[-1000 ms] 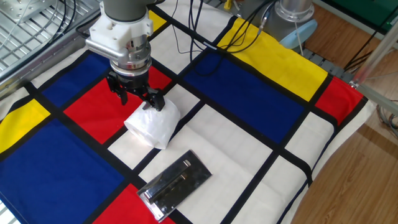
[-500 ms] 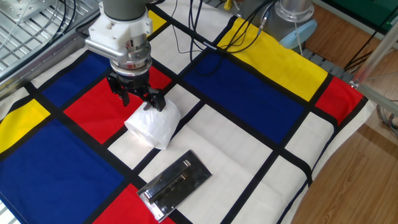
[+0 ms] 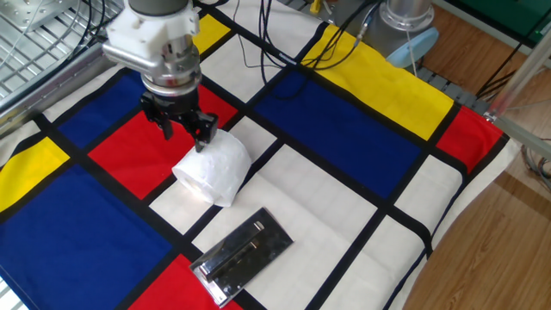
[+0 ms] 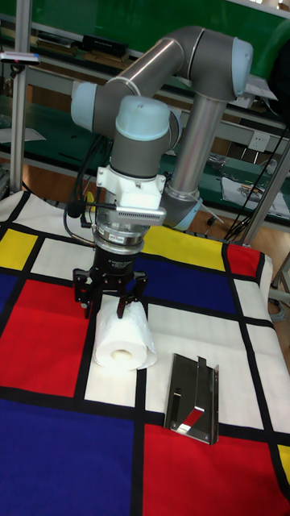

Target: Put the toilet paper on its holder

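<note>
The toilet paper (image 3: pixel 215 170) is a white roll lying on its side on a white square of the checked cloth; its tan core (image 4: pixel 119 353) faces the tall fixed camera. My gripper (image 3: pixel 183 131) hovers at the roll's back-left end, open, with its dark fingers (image 4: pixel 86 305) spread and nothing between them. One fingertip is close to the top of the roll; I cannot tell whether it touches. The holder (image 3: pixel 244 254) is a shiny chrome plate with a slim bar. It lies flat on the cloth just in front of and to the right of the roll (image 4: pixel 125 334), apart from it. In the tall fixed view the holder (image 4: pixel 193 395) is at the lower right.
The cloth (image 3: pixel 344 129) of red, blue, yellow and white squares covers the table. Black cables (image 3: pixel 258 43) trail across its back edge. A wire rack (image 3: pixel 34 34) stands at the back left, the arm's base (image 3: pixel 409 13) and a light-blue object (image 3: pixel 413 45) at the back right. The table's right edge (image 3: pixel 465 215) drops to a wooden floor.
My gripper has drawn back up and to the left. The roll has settled into a rounder shape in the same spot. The holder has not moved.
</note>
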`<move>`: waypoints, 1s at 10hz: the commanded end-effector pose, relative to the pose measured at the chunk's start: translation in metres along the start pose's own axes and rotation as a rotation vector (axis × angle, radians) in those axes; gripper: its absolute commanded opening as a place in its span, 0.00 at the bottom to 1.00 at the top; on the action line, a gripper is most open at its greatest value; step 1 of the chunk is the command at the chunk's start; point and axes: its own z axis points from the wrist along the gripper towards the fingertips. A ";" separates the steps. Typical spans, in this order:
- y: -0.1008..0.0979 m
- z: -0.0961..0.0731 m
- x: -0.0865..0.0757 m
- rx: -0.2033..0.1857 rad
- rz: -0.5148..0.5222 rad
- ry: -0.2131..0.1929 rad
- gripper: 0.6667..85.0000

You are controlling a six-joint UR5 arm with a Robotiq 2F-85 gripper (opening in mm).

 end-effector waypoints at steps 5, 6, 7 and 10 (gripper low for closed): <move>0.047 -0.044 -0.030 -0.029 0.119 0.024 0.83; 0.056 -0.042 -0.039 -0.064 0.101 -0.004 0.94; 0.057 -0.039 -0.044 -0.071 0.085 -0.017 1.00; 0.052 -0.036 -0.051 -0.053 0.034 -0.039 1.00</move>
